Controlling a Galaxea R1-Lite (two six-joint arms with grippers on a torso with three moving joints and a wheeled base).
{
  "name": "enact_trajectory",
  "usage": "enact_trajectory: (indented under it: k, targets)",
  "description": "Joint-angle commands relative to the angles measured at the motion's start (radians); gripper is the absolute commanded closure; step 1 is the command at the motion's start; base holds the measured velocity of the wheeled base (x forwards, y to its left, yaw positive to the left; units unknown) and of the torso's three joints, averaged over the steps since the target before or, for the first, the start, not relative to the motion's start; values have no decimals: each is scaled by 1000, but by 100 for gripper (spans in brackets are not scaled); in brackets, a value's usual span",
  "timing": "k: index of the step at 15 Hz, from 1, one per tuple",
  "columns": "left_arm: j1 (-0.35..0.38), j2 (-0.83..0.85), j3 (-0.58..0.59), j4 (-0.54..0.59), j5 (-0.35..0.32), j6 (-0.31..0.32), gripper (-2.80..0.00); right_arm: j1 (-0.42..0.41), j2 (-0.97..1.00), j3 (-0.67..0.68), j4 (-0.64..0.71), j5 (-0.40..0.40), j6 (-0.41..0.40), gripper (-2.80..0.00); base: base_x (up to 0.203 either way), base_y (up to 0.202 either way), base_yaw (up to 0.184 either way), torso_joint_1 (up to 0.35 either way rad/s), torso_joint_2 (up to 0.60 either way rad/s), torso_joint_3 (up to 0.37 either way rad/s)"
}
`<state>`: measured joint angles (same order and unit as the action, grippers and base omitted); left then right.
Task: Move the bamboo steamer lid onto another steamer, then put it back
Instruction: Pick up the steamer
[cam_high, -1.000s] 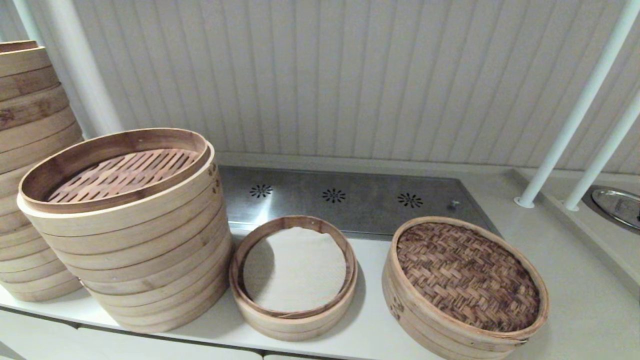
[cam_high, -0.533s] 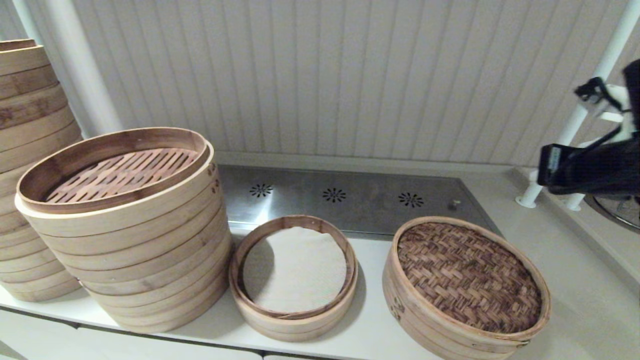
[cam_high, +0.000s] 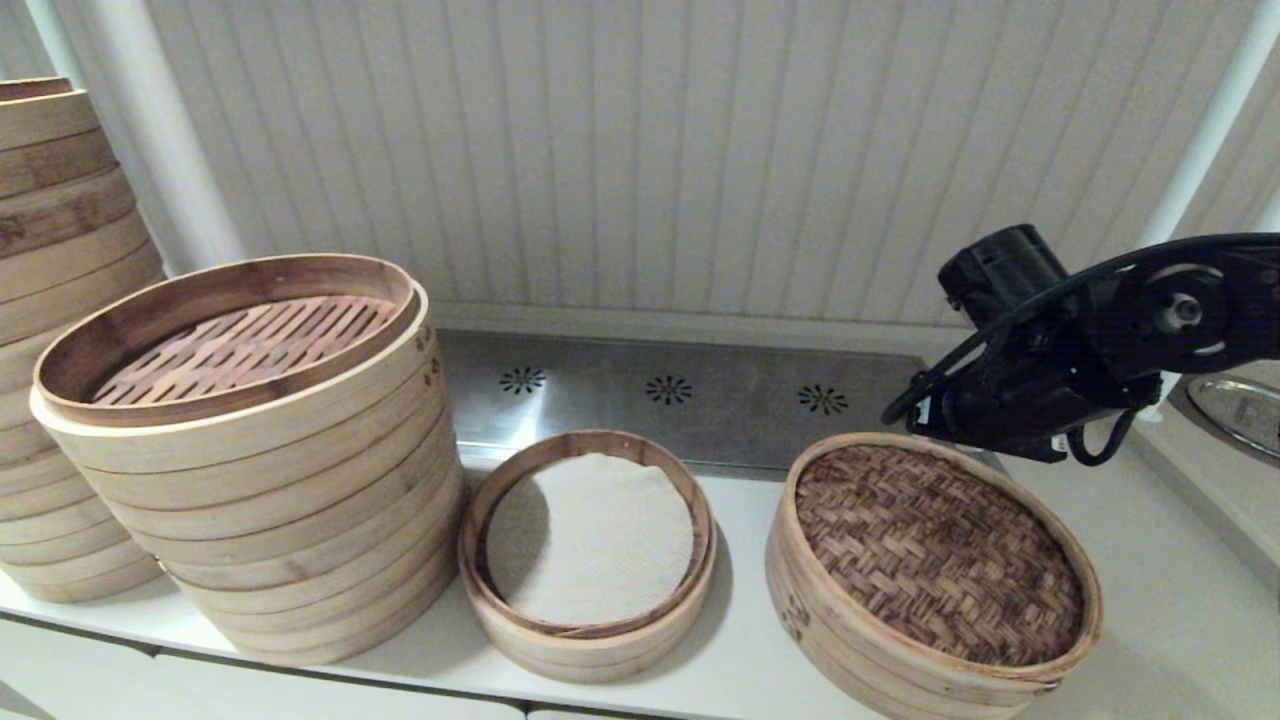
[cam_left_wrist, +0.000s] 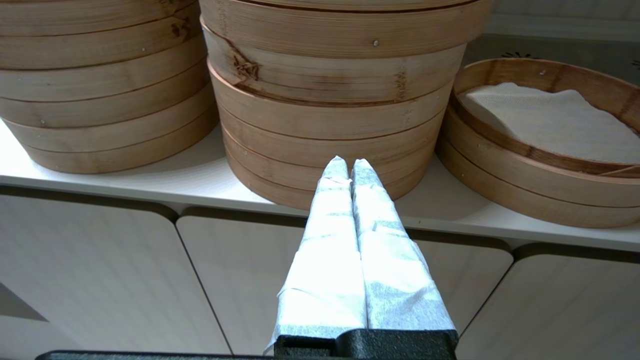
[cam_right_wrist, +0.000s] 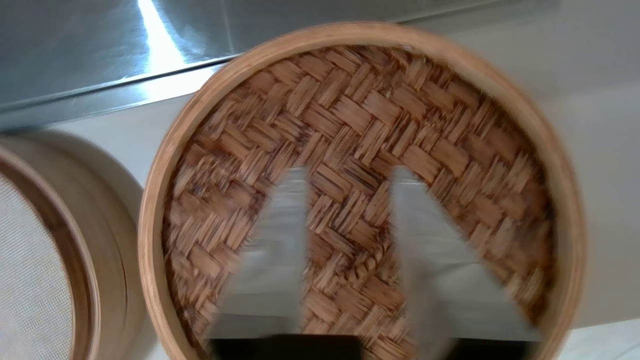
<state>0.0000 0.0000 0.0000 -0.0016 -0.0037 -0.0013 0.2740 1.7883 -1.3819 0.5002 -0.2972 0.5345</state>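
The bamboo steamer lid (cam_high: 935, 555), a brown herringbone weave in a pale hoop, sits on a low basket at the counter's right. To its left is another steamer (cam_high: 588, 545) with a white liner, uncovered. My right arm (cam_high: 1040, 380) reaches in from the right, above the lid's far edge. In the right wrist view my right gripper (cam_right_wrist: 350, 172) hangs open over the lid (cam_right_wrist: 360, 100), its fingers either side of the small twisted handle (cam_right_wrist: 367, 260) and clear of it. My left gripper (cam_left_wrist: 350, 162) is shut and empty, parked low before the counter's front edge.
A tall stack of pale tiers (cam_high: 250, 450) with a slatted floor stands left of the lined steamer, and a taller stack (cam_high: 60, 330) at far left. A steel panel (cam_high: 700, 400) lies behind. White poles (cam_high: 1150, 230) and a metal dish (cam_high: 1235, 410) are at the right.
My right arm has come into view from the right and swung left and down, over the lid's far edge. The lid and baskets have not moved.
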Motion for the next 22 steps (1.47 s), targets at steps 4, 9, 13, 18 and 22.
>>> enact_trajectory:
  k: [4, 9, 13, 18, 22]
  targets:
    - [0, 2, 0, 0, -1, 0, 0, 28, -15, 13, 23, -12, 196, -280, 0, 0, 0, 0, 0, 0]
    - [0, 2, 0, 0, -1, -2, 0, 91, -3, 9, 164, -123, 380, -280, 0, 0, 0, 0, 0, 0]
    - [0, 2, 0, 0, 1, -2, 0, 117, 36, 59, 190, -187, 440, -280, 0, 0, 0, 0, 0, 0]
    - [0, 2, 0, 0, 1, -3, 0, 117, 42, 67, 184, -183, 489, -280, 0, 0, 0, 0, 0, 0]
    - [0, 2, 0, 0, 1, -2, 0, 118, 84, 59, 164, -196, 537, -280, 0, 0, 0, 0, 0, 0]
